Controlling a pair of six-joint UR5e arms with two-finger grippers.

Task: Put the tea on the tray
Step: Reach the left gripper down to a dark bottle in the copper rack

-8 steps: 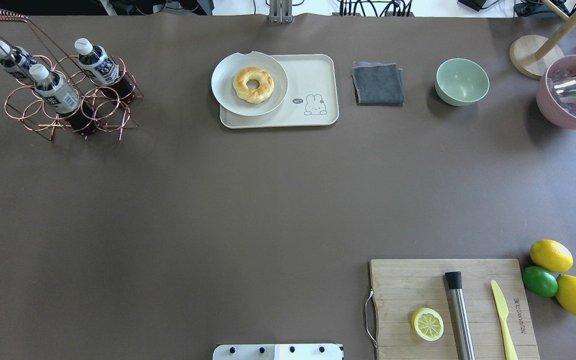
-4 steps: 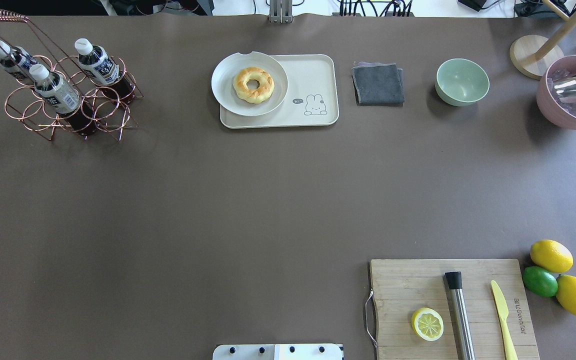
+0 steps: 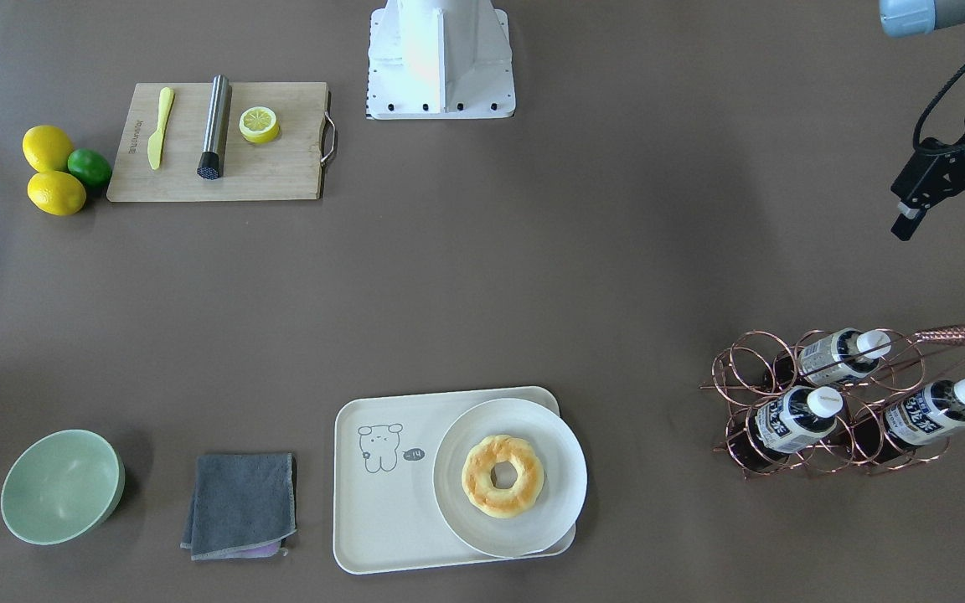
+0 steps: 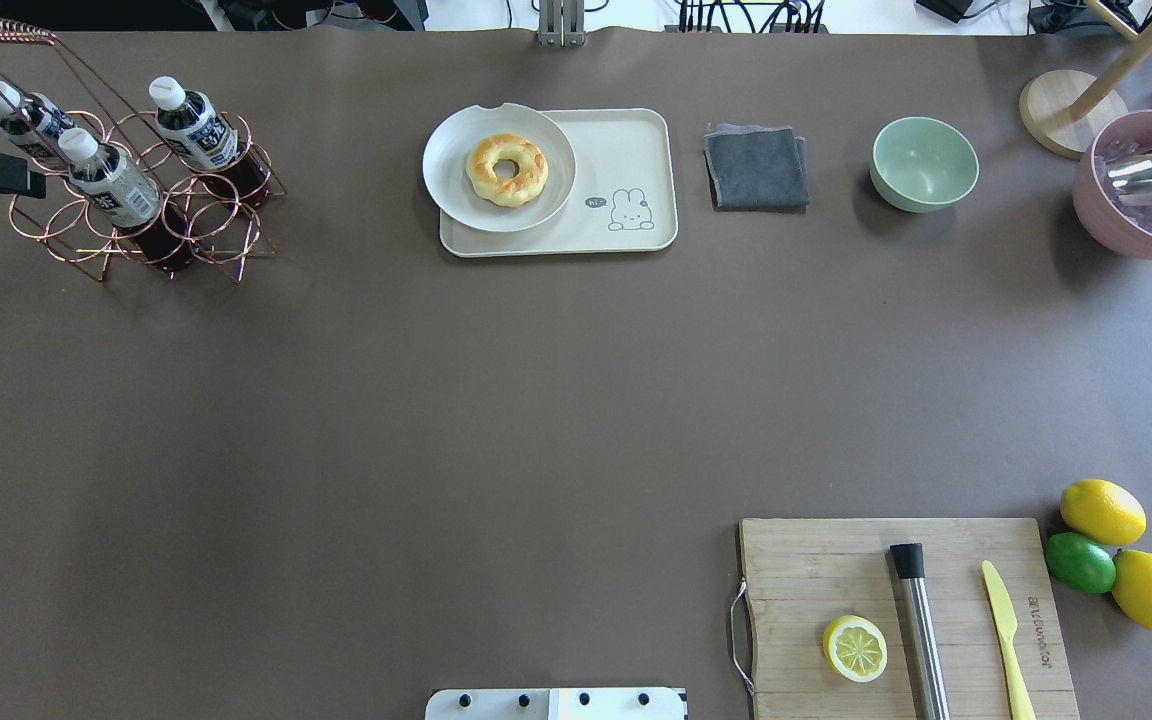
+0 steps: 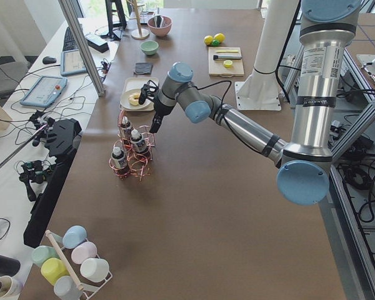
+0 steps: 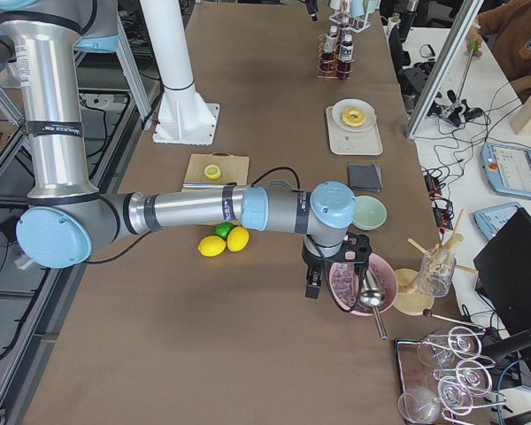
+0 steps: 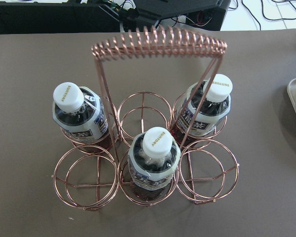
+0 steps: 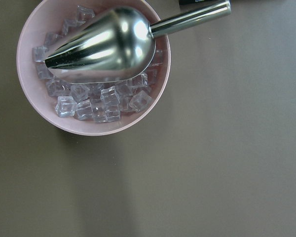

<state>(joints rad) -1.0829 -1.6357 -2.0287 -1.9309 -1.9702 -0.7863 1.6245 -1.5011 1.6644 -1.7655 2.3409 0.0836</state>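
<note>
My left hand hangs spread above the table near the copper rack. The tea stands there between two like bottles, well apart from the tray. My right hand hovers over the ice bowl; it is spread.

Bright, even overhead light, soft short shadows, sharp focus, hard glare on the steel scoop.
</note>
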